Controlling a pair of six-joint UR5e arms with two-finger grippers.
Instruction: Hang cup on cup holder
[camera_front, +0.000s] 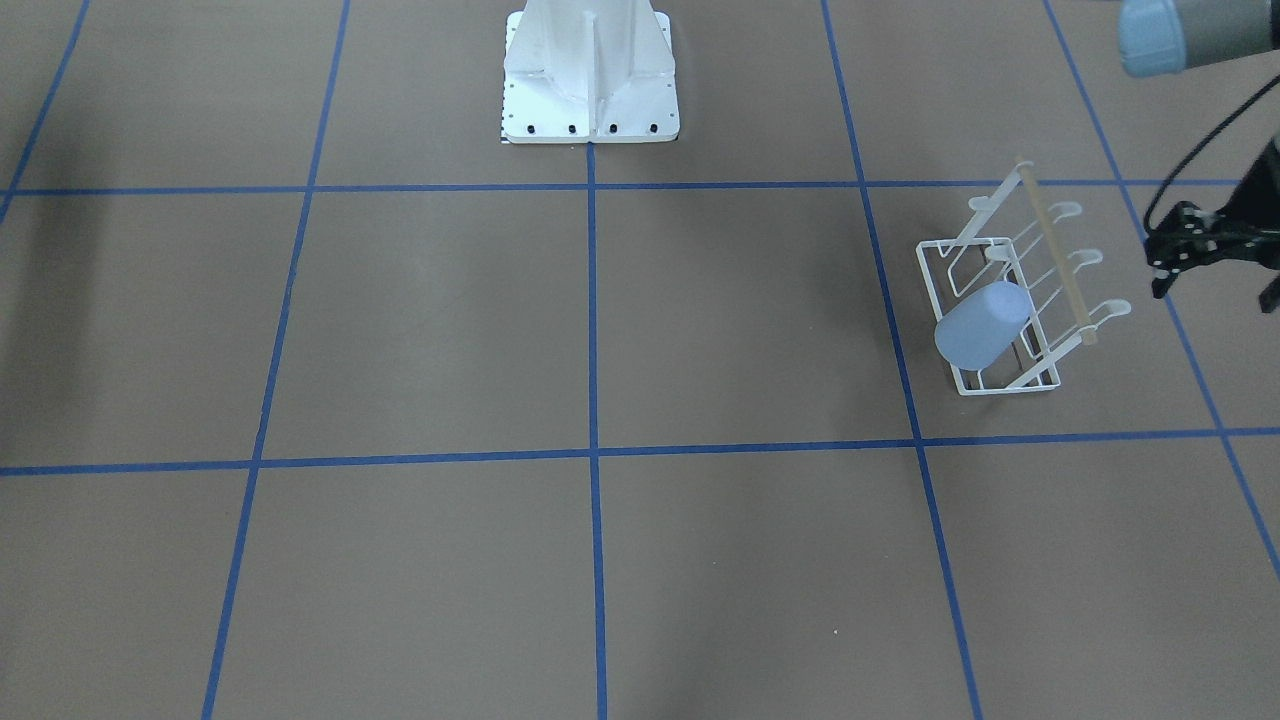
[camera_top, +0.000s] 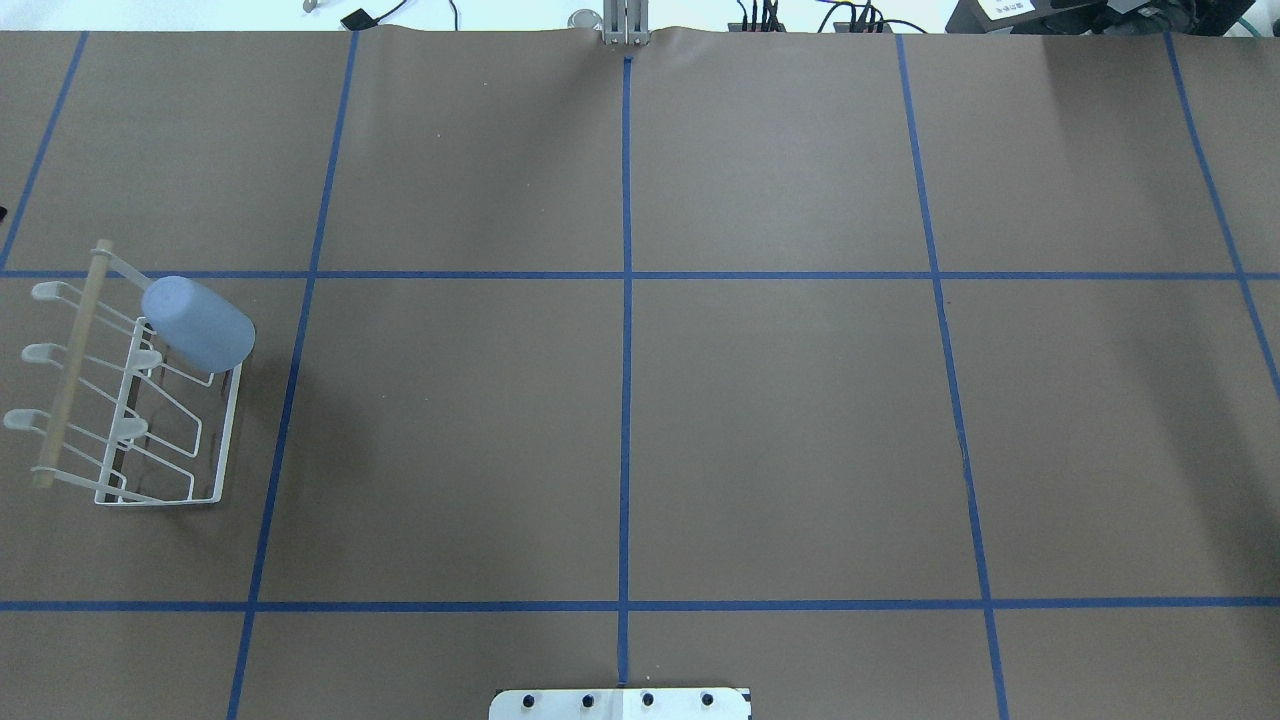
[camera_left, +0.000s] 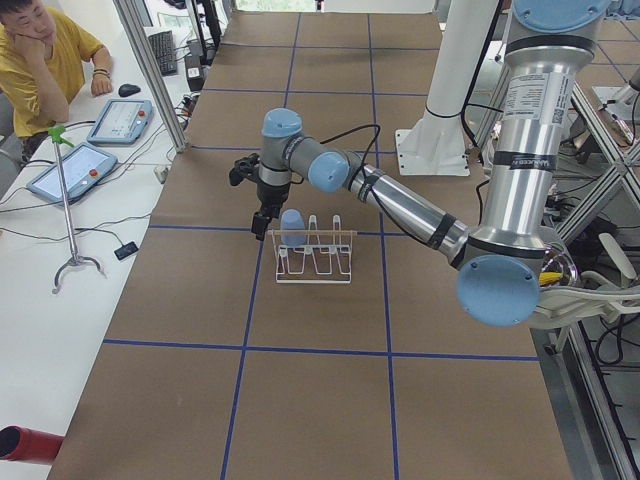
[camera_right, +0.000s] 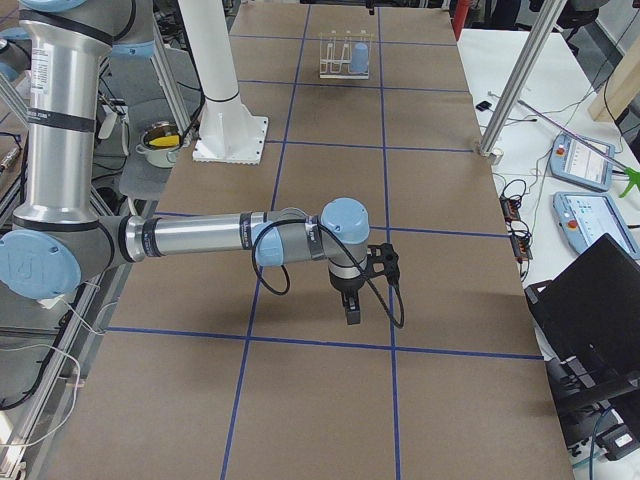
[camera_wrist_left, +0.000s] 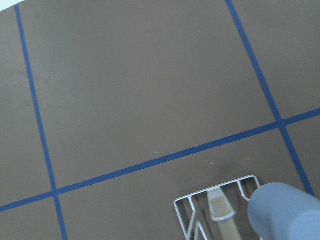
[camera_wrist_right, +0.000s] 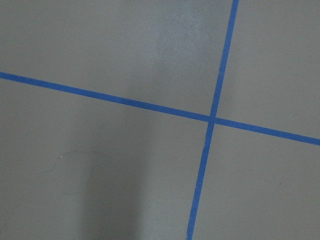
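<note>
The pale blue cup hangs upside down and tilted on an end peg of the white wire cup holder, on my left side of the table. Both also show in the overhead view, the cup on the cup holder, and in the left wrist view, the cup and the cup holder. My left gripper hovers just beside the cup holder's end, apart from the cup; it is open. My right gripper points down over bare table far away; I cannot tell its state.
The big white pedestal stands at the robot's side of the table. Blue tape lines grid the brown table. A seated person and tablets are on a side table past the far edge.
</note>
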